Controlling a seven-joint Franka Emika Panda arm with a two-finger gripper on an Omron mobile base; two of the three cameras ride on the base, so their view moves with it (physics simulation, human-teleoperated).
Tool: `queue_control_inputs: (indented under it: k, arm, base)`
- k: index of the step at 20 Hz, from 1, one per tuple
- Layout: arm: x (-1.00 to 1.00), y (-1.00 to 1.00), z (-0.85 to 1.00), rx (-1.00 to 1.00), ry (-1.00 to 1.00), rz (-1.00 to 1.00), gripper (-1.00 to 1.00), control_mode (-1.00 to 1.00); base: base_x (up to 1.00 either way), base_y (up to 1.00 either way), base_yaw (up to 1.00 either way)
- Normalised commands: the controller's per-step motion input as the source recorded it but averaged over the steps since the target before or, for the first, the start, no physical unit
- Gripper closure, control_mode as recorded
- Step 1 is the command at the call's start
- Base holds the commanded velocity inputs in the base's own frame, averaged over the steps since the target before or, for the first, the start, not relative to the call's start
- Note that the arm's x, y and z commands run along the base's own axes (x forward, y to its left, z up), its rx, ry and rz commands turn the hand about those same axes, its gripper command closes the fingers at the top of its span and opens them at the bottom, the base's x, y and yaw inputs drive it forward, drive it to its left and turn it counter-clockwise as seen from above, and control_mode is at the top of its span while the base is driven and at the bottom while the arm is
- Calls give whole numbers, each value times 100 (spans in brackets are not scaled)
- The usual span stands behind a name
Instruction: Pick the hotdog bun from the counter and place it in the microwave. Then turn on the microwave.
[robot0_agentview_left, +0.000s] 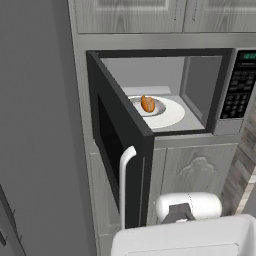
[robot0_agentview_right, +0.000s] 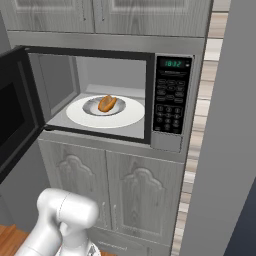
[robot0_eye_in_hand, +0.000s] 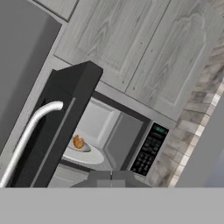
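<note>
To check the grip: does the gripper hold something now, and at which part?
Nothing. The bun lies in the microwave; the shut gripper is outside it.

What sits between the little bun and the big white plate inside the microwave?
A small grey dish holds the hotdog bun on the white turntable, clearest in the right base view.

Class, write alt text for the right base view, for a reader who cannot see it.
An open microwave holds a bun in a small bowl on its white turntable. The door swings out to the left, the keypad sits right of the opening, grey cabinets lie below, and the white arm rises at lower left.
</note>
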Motion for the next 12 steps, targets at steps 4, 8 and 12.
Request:
queue_control_inputs:
  k: [4,8,12]
  arm:
    - [26,16,-17,0,0,-3,100,-100]
    - [28,16,-23,0,0,-3,100,-100]
    - [27,21,-27,0,0,-3,100,-100]
  base:
    - [0,0,0]
    - [0,0,0]
    - [0,0,0]
